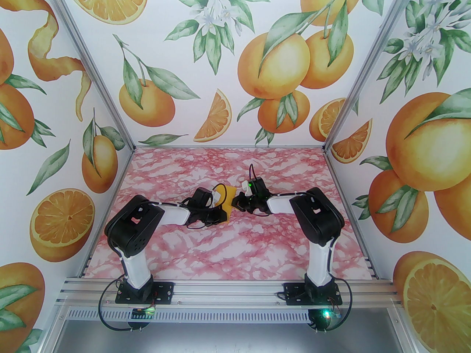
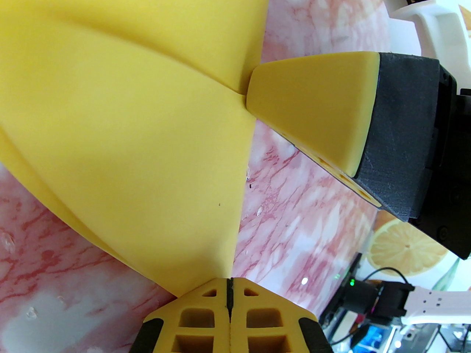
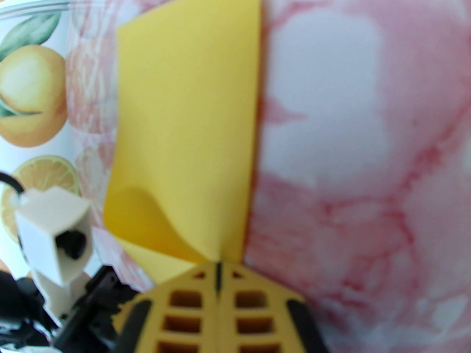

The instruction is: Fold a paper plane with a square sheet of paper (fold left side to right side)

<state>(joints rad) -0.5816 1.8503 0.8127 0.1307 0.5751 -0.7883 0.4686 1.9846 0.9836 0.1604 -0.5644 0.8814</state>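
Count: one square sheet of paper (image 1: 230, 197), yellow, a single piece. Two arms: left arm (image 1: 136, 230) and right arm (image 1: 316, 219). Two claws: left claw (image 2: 230, 281) and right claw (image 3: 218, 267), two yellow fingers (image 2: 195, 318) on each, four in all. One desk (image 1: 228, 252), pink marbled. Three printed walls: left wall (image 1: 44, 123), far wall (image 1: 220, 68), right wall (image 1: 423, 142).
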